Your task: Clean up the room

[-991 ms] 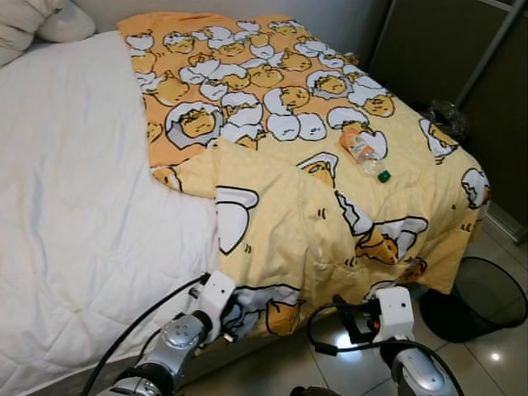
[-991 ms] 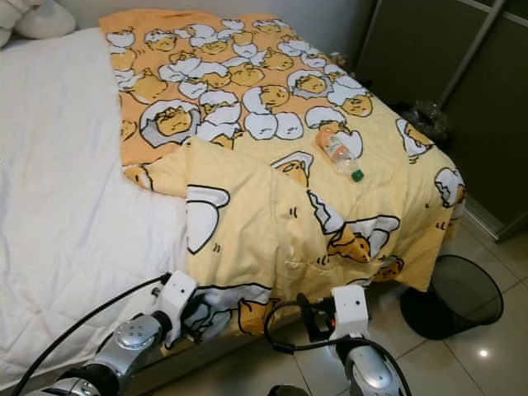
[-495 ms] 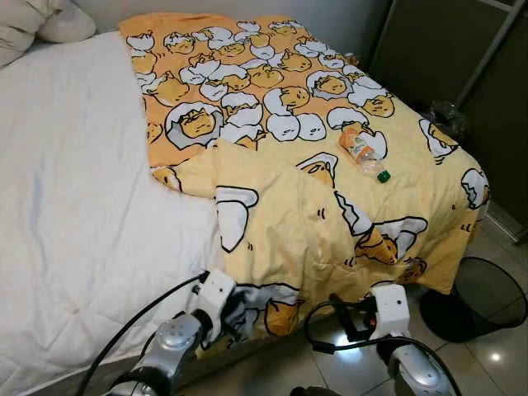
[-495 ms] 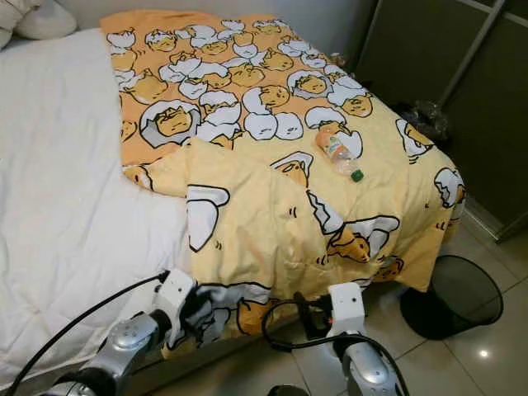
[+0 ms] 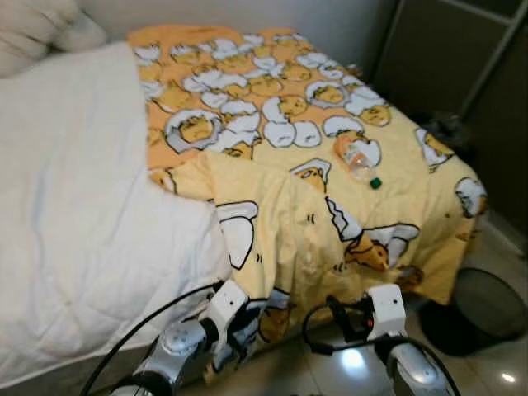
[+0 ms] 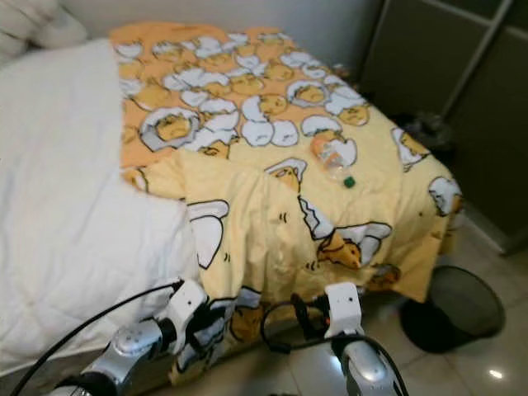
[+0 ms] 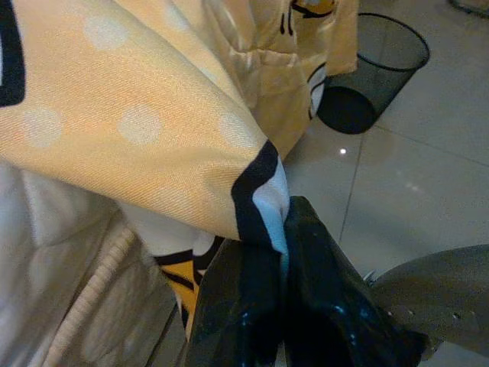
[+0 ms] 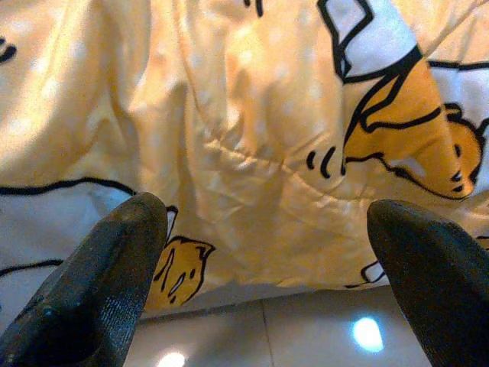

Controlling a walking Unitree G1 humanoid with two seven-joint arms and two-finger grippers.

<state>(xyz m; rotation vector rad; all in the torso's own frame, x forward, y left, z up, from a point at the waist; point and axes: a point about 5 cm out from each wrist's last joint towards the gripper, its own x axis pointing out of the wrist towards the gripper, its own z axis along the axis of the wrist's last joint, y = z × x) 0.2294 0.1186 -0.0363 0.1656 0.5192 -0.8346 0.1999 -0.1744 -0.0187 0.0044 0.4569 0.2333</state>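
Note:
A yellow and orange cartoon-egg blanket [image 5: 272,140] covers the right half of the bed and hangs over its foot end. My left gripper [image 7: 279,252] is shut on the blanket's lower edge [image 7: 260,176], low at the bed's foot [image 5: 239,326]. My right gripper [image 8: 263,252] is open, its fingers [image 8: 99,267] spread wide just in front of the hanging blanket [image 8: 252,138], above the floor. A clear plastic bottle [image 5: 356,158] with an orange label and a green cap lies on the blanket near the bed's far right side.
A white quilt [image 5: 74,206] covers the bed's left half, with pillows [image 5: 41,33] at the head. A black mesh waste bin [image 5: 483,301] stands on the tiled floor at the bed's right corner. Dark wardrobe doors [image 5: 462,58] rise on the right.
The head camera has shifted and blurred. My left gripper has drawn the blanket's edge to the right along the bed's foot; the right gripper stays open near the hanging cloth.

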